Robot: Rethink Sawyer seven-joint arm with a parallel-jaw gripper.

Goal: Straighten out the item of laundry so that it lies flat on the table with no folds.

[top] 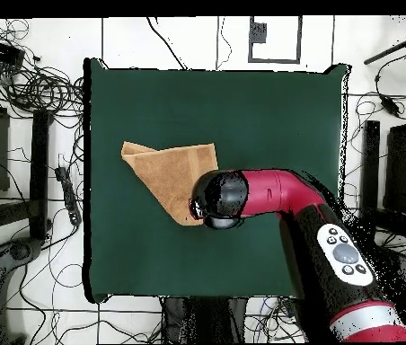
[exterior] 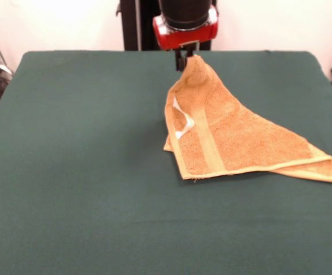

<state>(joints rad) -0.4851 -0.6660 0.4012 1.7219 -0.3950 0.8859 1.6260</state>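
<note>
Front and overhead views of the lift-and-spread step. The jaws of the gripper [exterior: 182, 59] are closed on one corner of the towel [exterior: 229, 137], pinching it at the peak of the cloth, just under the red wrist collar [exterior: 186, 30]. From that pinch the towel hangs as a slanted tent: its raised corner stands at 12 o'clock of the cloth mass, and the rest fans down toward 4 and 5 o'clock onto the surface [exterior: 85, 172]. A woven band [exterior: 203, 134] runs down from near the peak toward the low front hem, and a small white tag [exterior: 184, 120] shows at 9 o'clock of the hanging part. At the low right tip a second layer shows under the top layer, so the towel is doubled there.

In the overhead view the towel [top: 166, 171] lies left of the middle of the surface [top: 269, 108], and the arm [top: 278, 193] covers the towel's 4 o'clock corner, where the grip is.

Judgement of stage: the task is underway but far from done; one corner is raised and the folds are not yet out. The next move probably calls for drawing the held corner away from the resting mass, low and level, so that the doubled layer peels open, then lowering and releasing it flat. Dragging too fast could slide the whole towel instead of unfolding it.
</note>
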